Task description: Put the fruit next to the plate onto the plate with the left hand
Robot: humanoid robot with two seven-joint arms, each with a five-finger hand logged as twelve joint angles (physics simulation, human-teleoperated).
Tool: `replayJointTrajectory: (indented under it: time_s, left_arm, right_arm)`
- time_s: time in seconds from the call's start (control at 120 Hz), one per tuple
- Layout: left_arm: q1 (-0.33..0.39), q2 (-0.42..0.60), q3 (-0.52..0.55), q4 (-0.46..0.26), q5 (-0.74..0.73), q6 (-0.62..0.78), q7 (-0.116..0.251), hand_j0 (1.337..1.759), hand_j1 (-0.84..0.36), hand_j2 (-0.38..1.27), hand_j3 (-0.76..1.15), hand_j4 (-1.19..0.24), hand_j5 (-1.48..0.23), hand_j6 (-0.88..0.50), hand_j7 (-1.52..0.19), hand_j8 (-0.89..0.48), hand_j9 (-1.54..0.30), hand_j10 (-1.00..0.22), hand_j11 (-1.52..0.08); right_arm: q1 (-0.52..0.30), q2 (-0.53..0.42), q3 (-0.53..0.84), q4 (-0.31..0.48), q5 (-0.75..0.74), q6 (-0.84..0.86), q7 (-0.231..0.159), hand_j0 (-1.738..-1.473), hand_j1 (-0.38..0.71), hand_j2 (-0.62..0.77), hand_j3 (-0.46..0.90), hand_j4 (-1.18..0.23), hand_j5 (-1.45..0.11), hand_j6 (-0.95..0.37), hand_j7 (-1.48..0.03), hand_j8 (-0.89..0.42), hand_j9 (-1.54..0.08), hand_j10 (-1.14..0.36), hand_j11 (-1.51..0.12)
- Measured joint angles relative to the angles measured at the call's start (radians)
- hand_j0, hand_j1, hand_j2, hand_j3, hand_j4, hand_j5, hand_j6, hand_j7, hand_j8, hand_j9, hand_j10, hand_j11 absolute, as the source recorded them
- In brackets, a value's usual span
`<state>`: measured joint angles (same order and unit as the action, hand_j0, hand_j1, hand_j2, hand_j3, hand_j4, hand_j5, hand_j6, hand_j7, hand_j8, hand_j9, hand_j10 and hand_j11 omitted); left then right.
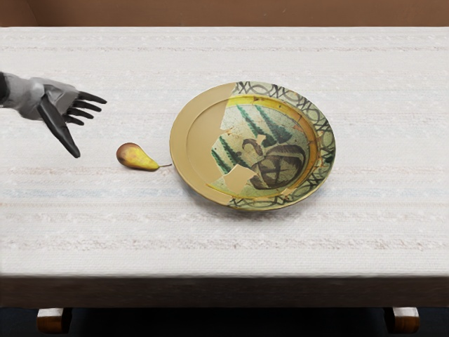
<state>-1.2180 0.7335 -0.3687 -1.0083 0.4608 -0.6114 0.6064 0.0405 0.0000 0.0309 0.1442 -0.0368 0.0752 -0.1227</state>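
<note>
A small yellow-and-red pear (136,156) lies on its side on the table, just left of the plate, its stem pointing toward the plate's rim. The plate (193,137) is round, ochre with a green and black painted pattern on its right half, and holds nothing. My left hand (76,116) comes in from the left edge, hovering up and to the left of the pear, apart from it. Its black fingers (90,98) are spread and hold nothing.
The table (224,232) is covered by a pale whitish cloth, with its front edge near the bottom of the view. A brown wall runs along the back.
</note>
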Motion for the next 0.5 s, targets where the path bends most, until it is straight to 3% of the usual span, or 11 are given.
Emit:
replayJointTrajectory:
  time_s: [0.217,0.317,0.5]
  left_arm:
    - [-0.077,-0.073,-0.012,-0.163,0.277,0.0,0.004,1.658,0.35,0.0,0.0,0.0,0.0,0.0,0.0,0.0,0.0,0.0,0.0]
    - [-0.065,-0.146,-0.01,-0.19,0.361,0.0,0.004,1.658,0.35,0.0,0.0,0.0,0.0,0.0,0.0,0.0,0.0,0.0,0.0]
    - [-0.05,-0.174,-0.006,-0.204,0.417,0.009,0.004,1.658,0.35,0.0,0.0,0.0,0.0,0.0,0.0,0.0,0.0,0.0,0.0]
  right_arm:
    - [0.0,0.0,0.001,0.0,0.0,0.0,0.0,-1.658,-0.35,0.0,0.0,0.0,0.0,0.0,0.0,0.0,0.0,0.0,0.0]
    - [0.0,0.0,0.001,0.0,0.0,0.0,0.0,-1.658,-0.35,0.0,0.0,0.0,0.0,0.0,0.0,0.0,0.0,0.0,0.0]
    - [0.0,0.0,0.0,0.0,0.0,0.0,0.0,-1.658,-0.35,0.0,0.0,0.0,0.0,0.0,0.0,0.0,0.0,0.0,0.0]
